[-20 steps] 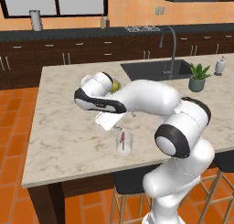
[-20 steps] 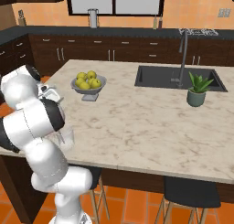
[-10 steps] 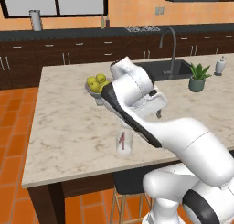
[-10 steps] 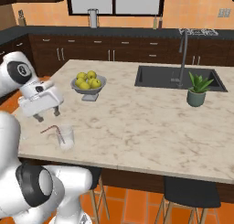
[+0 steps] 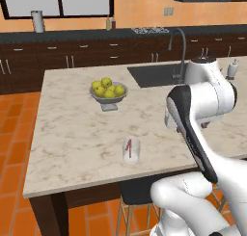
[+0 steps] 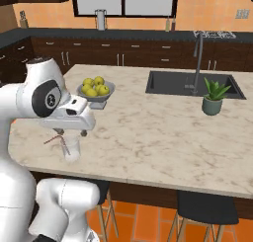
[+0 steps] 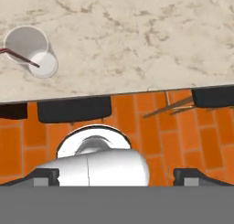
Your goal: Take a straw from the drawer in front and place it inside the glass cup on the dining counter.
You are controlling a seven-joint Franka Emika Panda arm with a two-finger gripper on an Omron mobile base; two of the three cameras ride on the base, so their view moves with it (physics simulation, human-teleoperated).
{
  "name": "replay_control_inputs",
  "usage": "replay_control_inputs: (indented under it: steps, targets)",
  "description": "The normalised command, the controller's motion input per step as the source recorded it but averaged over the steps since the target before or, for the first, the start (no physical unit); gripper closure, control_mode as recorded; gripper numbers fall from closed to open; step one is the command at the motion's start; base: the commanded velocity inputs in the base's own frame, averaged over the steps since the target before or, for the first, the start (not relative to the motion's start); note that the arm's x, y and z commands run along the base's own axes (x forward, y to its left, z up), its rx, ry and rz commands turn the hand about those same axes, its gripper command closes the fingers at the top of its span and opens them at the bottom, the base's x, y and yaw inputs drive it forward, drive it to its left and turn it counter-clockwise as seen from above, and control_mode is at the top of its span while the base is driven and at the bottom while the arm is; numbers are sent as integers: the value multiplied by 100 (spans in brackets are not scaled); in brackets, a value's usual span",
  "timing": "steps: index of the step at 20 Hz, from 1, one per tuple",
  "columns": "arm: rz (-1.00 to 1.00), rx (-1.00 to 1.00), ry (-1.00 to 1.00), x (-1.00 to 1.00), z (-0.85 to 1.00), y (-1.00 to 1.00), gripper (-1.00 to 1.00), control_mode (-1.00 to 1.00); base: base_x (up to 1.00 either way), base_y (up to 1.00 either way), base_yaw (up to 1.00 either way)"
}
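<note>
Near the front edge of the dining counter (image 5: 72, 148), the glass cup (image 5: 130, 150) holds the straw (image 5: 128, 147), a fruit bowl (image 5: 108, 91) behind it, the gripper (image 7: 116, 175) released, jaws wide, grasping nothing.

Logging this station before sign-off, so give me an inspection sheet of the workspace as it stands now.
Surface: dining counter, beige marble, inset sink.
Job's things: straw stands inside the glass cup near the counter's front edge.
Clutter: fruit bowl; potted plant; soap dispenser.
Grippers: gripper open, empty, looking down past the counter edge.
Cables: nothing seen.
Surroundings: dark cabinets, black worktop, orange tiled floor, stools.
</note>
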Motion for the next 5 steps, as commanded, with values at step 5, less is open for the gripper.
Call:
replay_control_inputs:
  steps: [5]
  targets:
    - [0, 25, -6, -23, 1, -75, -100, -100, 0, 0, 0]
